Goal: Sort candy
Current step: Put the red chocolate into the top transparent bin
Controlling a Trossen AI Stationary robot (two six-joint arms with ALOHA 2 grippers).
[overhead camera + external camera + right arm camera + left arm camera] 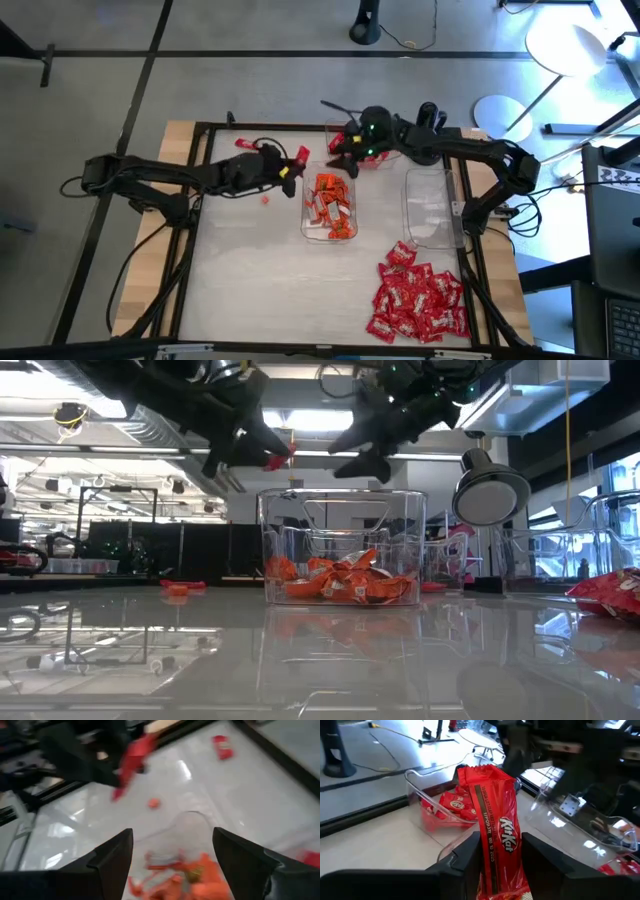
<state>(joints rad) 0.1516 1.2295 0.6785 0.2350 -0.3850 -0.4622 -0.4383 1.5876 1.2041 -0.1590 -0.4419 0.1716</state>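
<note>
One red candy [495, 830] sits pinched in the left claw [292, 170] beside the orange-filled tray [331, 232]; right claw [345, 150] gapes wide.

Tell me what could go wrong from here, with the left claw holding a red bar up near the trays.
1. The left claw grips only the lower part of the KitKat bar, so it might slip or swing out.
2. The open right claw hangs close above the tray of orange candy; the two arms could bump.
3. Released here, the bar may land among the orange candy instead of the tray of red candy.
</note>
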